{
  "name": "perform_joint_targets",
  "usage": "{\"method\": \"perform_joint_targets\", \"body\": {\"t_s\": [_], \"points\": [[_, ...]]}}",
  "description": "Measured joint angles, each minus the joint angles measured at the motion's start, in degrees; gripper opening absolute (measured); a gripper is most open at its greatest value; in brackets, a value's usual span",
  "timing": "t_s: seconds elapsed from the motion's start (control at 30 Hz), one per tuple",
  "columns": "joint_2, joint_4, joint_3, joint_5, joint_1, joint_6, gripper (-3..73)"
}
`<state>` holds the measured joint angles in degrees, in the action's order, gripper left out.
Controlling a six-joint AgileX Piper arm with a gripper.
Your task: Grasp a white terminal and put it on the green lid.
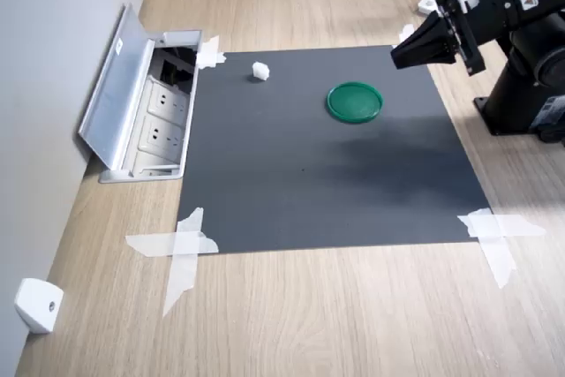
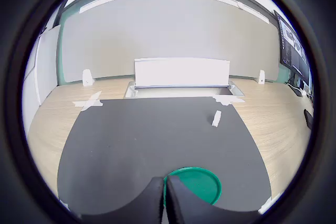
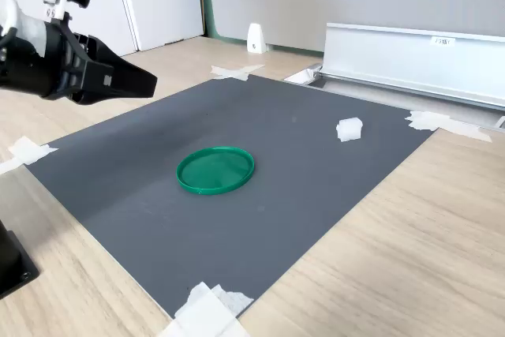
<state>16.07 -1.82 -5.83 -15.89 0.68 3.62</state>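
The white terminal (image 1: 260,71) (image 3: 349,129) (image 2: 216,118) is a tiny white block lying on the dark mat, near the mat's far side by the table socket box. The green lid (image 1: 355,101) (image 3: 215,169) (image 2: 195,184) lies flat on the mat, empty. My gripper (image 1: 396,56) (image 3: 150,80) (image 2: 165,196) hangs in the air above the mat's edge, short of the lid, its black fingers pressed together with nothing between them. It is well apart from the terminal.
The dark mat (image 1: 318,165) is taped at its corners to a wooden table top. An open silver socket box (image 1: 146,112) (image 3: 410,57) borders the mat near the terminal. A white wedge piece (image 1: 37,305) sits by the wall. The arm's black base (image 1: 530,94) stands beside the mat.
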Motion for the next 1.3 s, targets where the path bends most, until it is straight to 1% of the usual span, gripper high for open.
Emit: {"method": "perform_joint_targets", "body": {"t_s": [1.3], "points": [[0.0, 0.0, 0.0, 1.1, 0.0, 0.1, -0.8]]}}
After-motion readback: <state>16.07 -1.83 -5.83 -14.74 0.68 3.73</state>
